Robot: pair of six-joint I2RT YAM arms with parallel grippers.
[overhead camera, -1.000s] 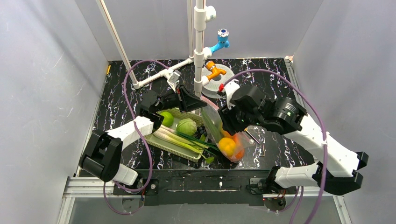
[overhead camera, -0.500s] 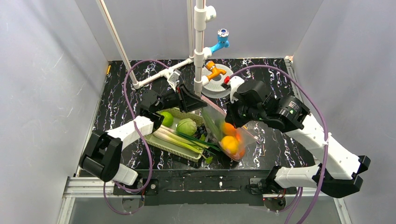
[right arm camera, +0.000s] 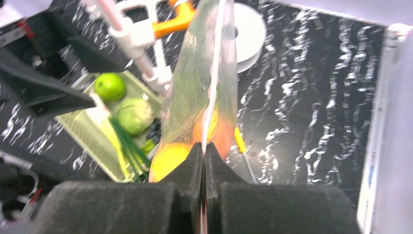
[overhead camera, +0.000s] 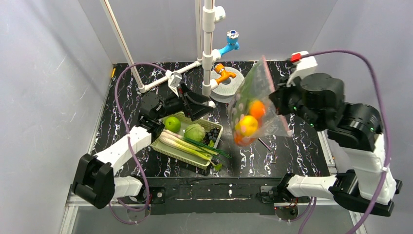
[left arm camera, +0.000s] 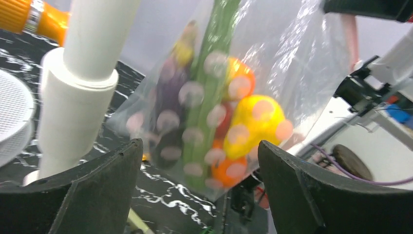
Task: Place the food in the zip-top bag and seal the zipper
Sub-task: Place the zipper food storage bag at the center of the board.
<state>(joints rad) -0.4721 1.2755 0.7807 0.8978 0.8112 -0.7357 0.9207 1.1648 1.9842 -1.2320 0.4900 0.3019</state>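
The clear dotted zip-top bag (overhead camera: 253, 92) hangs in the air above the table's right half. My right gripper (overhead camera: 277, 97) is shut on its pinkish zipper (right arm camera: 215, 73) edge, pads pressed together on the strip. The food inside shows as a yellow fruit (overhead camera: 247, 125), an orange fruit (overhead camera: 257, 108) and a long green cucumber (left arm camera: 209, 92). My left gripper (overhead camera: 208, 108) stands open over the basket, left of the bag and apart from it. In the left wrist view the bag (left arm camera: 292, 63) hangs beyond that gripper (left arm camera: 199, 190), with nothing between the fingers.
A pale green mesh basket (overhead camera: 168, 146) holds a green apple (overhead camera: 172, 123), a cabbage (overhead camera: 195, 131), scallions and dark grapes. A white pipe post (overhead camera: 208, 48) with orange (overhead camera: 223, 74) and blue (overhead camera: 231, 41) taps stands behind. A yellow-handled screwdriver (right arm camera: 239, 140) lies under the bag.
My right gripper shut on the bag's zipper edge and lifted the bag up and to the right off the table. My left gripper let go of the bag and opened.
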